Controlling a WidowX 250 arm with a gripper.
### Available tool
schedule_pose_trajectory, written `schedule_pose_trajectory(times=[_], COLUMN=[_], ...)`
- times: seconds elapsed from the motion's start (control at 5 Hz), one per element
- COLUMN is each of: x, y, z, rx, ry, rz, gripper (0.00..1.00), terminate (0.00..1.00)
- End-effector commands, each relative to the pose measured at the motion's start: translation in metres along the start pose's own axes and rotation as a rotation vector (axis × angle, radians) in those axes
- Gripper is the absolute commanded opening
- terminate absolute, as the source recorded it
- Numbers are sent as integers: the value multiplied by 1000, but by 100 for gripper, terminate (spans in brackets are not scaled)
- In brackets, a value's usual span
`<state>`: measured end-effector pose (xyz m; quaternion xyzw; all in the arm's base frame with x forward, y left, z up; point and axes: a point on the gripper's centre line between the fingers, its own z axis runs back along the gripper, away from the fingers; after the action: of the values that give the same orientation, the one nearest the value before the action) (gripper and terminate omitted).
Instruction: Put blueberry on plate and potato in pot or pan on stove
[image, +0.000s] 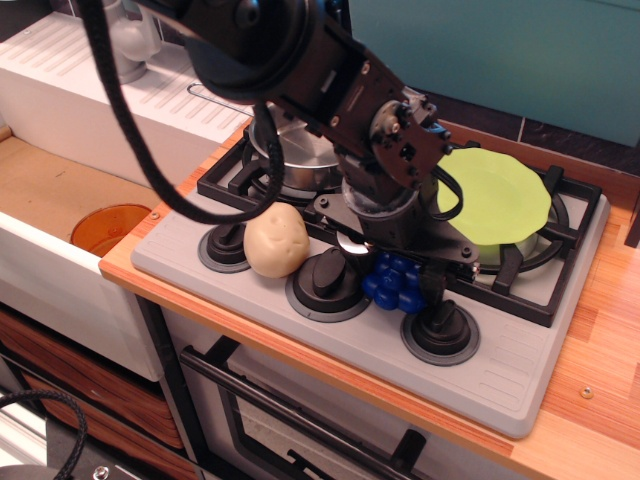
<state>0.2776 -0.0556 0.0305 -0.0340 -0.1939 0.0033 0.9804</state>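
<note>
The blueberry (393, 285), a cluster of deep-blue balls, lies on the grey stove (500, 372) between the middle and right knobs. My gripper (394, 268) is down over it, open, with one dark finger (433, 284) at the cluster's right side; the other finger is mostly hidden under the wrist. The beige potato (277, 240) lies to the left, between the left and middle knobs. The lime-green plate (492, 196) rests on the right burner. The steel pan (296, 162) sits on the back-left burner, partly hidden by my arm.
Three dark knobs line the stove front, among them the middle knob (328, 283) and the right knob (441, 329). A white sink with an orange disc (110, 228) and a grey faucet (132, 40) lies to the left. The wooden counter edge (590, 400) is at the right.
</note>
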Motion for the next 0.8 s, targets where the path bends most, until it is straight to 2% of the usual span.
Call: schedule_pose_trajectory(times=[0.0, 0.4, 0.6], x=[5, 19, 29], y=[-5, -10, -14], z=[22, 65, 75], rx=[28, 52, 56], ry=[60, 141, 166], rz=[15, 25, 32], gripper=[0, 0, 0], terminate=[0, 0, 0])
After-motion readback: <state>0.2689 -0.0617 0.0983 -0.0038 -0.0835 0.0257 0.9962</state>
